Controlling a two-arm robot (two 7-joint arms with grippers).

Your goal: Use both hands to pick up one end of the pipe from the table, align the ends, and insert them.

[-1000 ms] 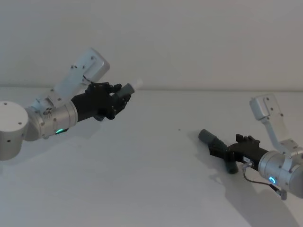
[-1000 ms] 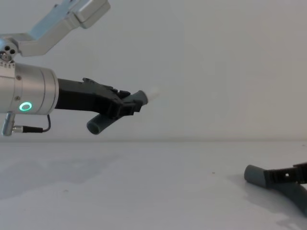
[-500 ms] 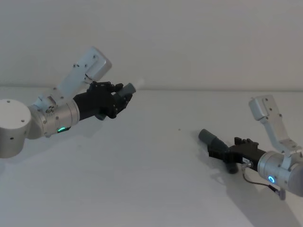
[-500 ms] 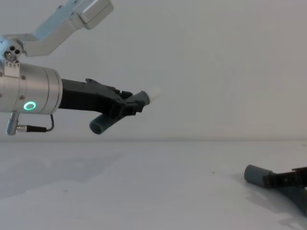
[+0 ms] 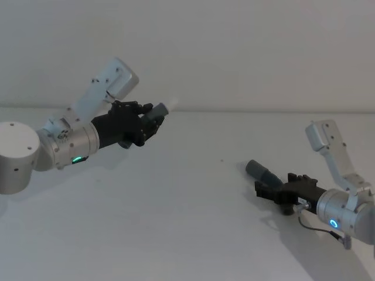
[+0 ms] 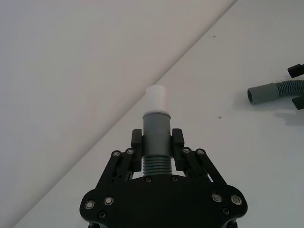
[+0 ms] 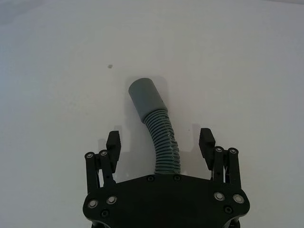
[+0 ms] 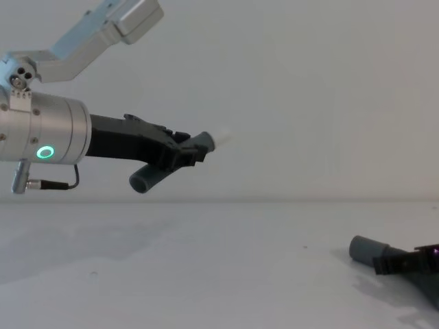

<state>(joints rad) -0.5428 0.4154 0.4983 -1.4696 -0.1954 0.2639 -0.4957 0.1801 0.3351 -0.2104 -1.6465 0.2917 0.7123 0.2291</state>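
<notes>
My left gripper (image 5: 146,120) is raised above the table's left side, shut on the short ribbed grey pipe piece (image 6: 156,128). That piece's smooth cuff with the white tip (image 6: 156,99) sticks out past the fingers; its other open end (image 8: 140,183) hangs below the gripper (image 8: 184,154). The longer pipe piece (image 7: 163,142) lies on the white table (image 5: 176,205) at the right, its wide open cuff (image 5: 256,169) pointing left. My right gripper (image 7: 159,139) is low over it and open, one finger on each side of the ribbed hose and neither touching it.
A small dark speck (image 5: 222,160) marks the table between the two arms. A plain white wall (image 5: 234,52) rises behind the table's far edge. The long piece's cuff (image 6: 263,93) also lies in the left wrist view, far off.
My left gripper has stayed almost still with the short piece. The right arm has shifted a little lower around the long piece, which stays on the table.
</notes>
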